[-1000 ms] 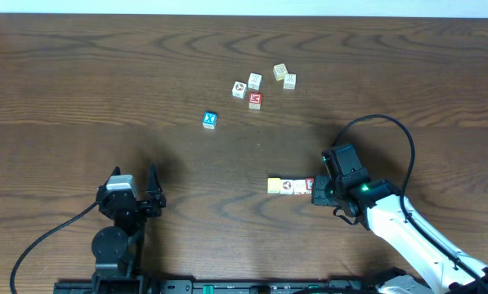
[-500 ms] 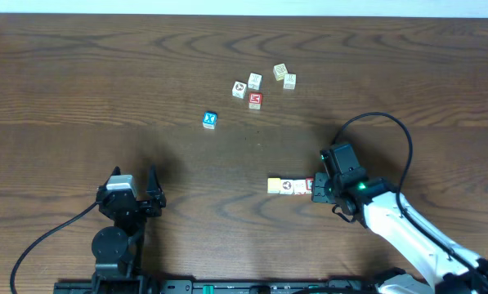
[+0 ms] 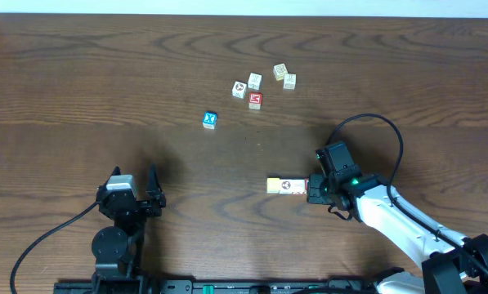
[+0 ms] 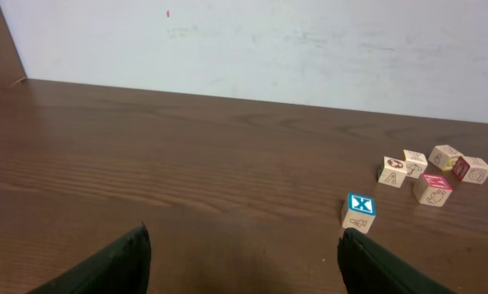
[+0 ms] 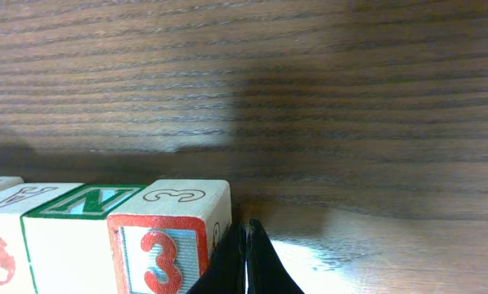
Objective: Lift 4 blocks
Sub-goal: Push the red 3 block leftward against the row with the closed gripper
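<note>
Blocks point(image 3: 286, 186) lie in a short left-to-right row on the tabletop point(image 3: 64, 82), closer to its front edge, and the right claw point(image 3: 311, 190), clenched on nothing, sits against the row's right end, much nearer than the open left claw point(image 3: 135, 178).

Red-3 block point(image 5: 166, 245), green-N block point(image 5: 68, 245), blue-X cube point(image 4: 358, 214).

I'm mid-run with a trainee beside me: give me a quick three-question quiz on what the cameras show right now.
1. True or false: the left gripper holds a block.
2. The end block nearest the right gripper shows which numeral? A) 7 B) 3 C) 5
3. Fill in: the right gripper's jaws stand ____.
Key: 1 false; 2 B; 3 shut.
</note>
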### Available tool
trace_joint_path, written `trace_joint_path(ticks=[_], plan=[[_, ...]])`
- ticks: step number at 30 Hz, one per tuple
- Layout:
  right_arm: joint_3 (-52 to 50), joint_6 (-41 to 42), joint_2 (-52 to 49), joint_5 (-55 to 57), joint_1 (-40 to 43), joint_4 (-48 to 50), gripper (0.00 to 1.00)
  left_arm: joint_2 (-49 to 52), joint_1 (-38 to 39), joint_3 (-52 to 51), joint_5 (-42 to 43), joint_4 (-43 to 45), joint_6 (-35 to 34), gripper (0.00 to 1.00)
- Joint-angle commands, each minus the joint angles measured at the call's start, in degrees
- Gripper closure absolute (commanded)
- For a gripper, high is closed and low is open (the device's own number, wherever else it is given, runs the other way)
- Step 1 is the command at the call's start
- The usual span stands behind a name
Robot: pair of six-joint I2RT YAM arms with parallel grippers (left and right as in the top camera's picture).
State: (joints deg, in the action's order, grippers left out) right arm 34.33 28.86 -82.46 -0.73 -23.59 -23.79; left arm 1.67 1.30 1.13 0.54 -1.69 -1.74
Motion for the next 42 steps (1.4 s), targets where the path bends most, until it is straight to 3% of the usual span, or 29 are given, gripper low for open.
trace_joint_path(ticks=[1, 9, 18, 30, 42], plan=[[-0.4, -0.8, -0.3, -1.6, -0.5, 0.2, 0.99, 0.1, 0.2, -0.9, -1.1, -2.5, -0.7, 0.26], [-0.4, -0.6, -0.3, 0.0, -0.5, 0.2, 0.99, 0.1, 0.2, -0.9, -1.1, -2.5, -0.7, 0.26], [-0.4, 7.4, -0.3, 12.8, -0.2, -2.0, 0.99, 0.1, 0.2, -0.9, -1.1, -2.5, -0.7, 0.26], [-0.3, 7.7, 0.0, 12.3, 1.4, 1.3, 0.99, 0.1, 0.2, -0.9, -1.1, -2.5, -0.7, 0.26], [-0.3, 6.4, 12.5, 11.1, 1.4, -3.2, 0.99, 0.1, 0.1, -0.9, -1.7, -1.8, -0.7, 0.26]])
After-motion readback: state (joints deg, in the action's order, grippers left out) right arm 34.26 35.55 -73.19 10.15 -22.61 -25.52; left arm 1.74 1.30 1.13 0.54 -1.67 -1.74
